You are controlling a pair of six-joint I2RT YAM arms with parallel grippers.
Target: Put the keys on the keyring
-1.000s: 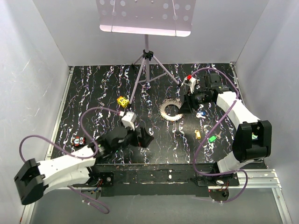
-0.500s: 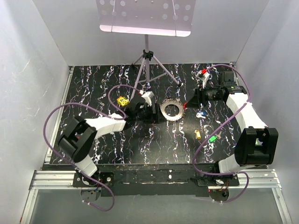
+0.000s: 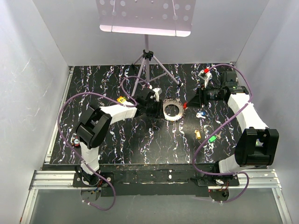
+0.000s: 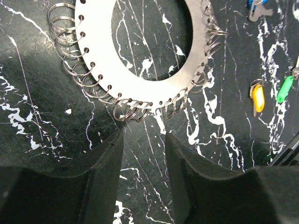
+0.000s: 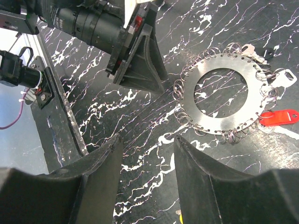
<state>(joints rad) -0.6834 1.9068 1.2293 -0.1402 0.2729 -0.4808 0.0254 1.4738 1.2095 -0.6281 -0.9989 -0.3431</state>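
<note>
The keyring [image 3: 172, 110] is a flat metal disc with a large centre hole, fringed with small wire rings [image 4: 126, 109]. It lies flat mid-table. My left gripper [image 3: 158, 111] sits just left of it, open, with only tabletop between its fingers [image 4: 116, 144]. My right gripper [image 3: 190, 100] hovers at the disc's right side, open and empty [image 5: 147, 140]. A red key [image 5: 279, 116] lies against the disc's rim [image 5: 210, 122], with two plain silvery keys [image 5: 285, 78] beside it. A blue key [image 3: 201, 113], an orange-yellow key [image 4: 257, 98] and a green key [image 4: 284, 88] lie loose to the right.
A yellow dotted cube [image 3: 122, 99] sits behind my left arm. A tripod stand [image 3: 147, 70] with a perforated plate stands at the back centre. White walls enclose the black marbled table [image 3: 93, 88]. Purple cables loop over both arms.
My left arm swung from near the table's centre to the keyring's left side, and its jaws narrowed. My right gripper drew back slightly to the right.
</note>
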